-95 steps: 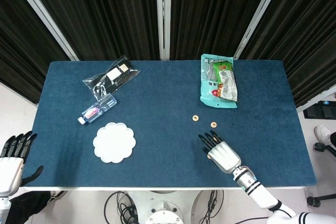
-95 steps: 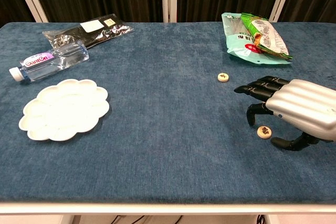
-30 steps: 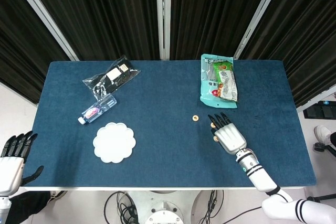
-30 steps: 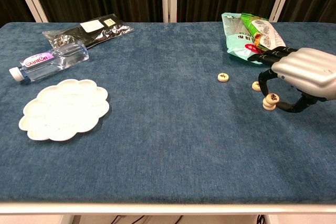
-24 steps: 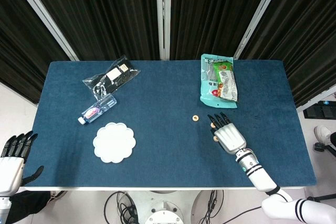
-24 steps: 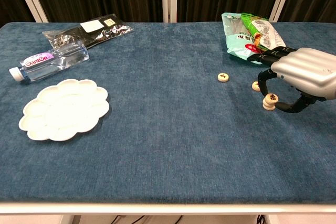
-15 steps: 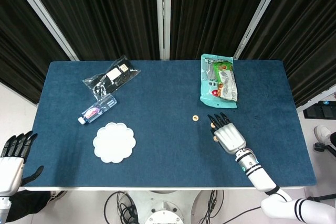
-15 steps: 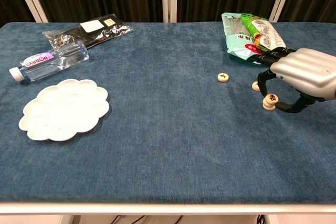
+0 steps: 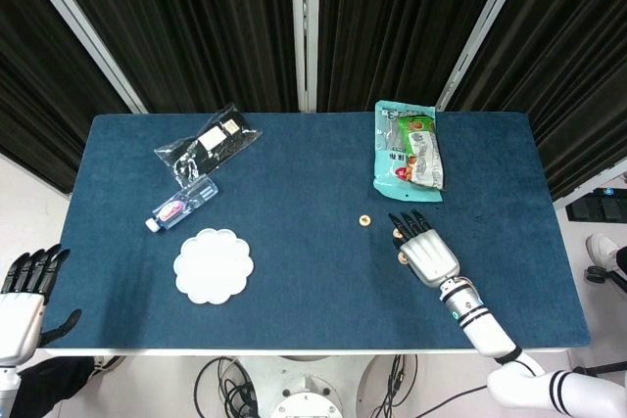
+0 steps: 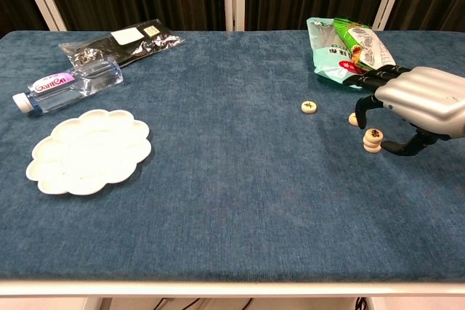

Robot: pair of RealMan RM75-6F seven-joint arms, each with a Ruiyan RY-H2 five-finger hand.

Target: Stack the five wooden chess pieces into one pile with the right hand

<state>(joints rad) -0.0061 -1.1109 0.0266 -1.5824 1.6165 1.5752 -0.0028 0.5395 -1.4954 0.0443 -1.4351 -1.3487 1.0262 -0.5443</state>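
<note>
In the chest view we see our right hand arched over a short stack of chess pieces on the blue table, fingers apart; whether they touch it we cannot tell. Two single pieces lie nearby. Only the head view shows our left hand off the table's edge, fingers extended, empty.

A rectangular table covered in dark blue fabric carries everything. On its left side lie a white flower-shaped plastic palette, a clear plastic water bottle with a red label on its side, and a black-and-clear plastic packet just beyond it. At the far right lie teal and green snack bags. Nearer (toward the right) sit round wooden chess pieces: a single piece, another single piece, and a short stack of pieces.
</note>
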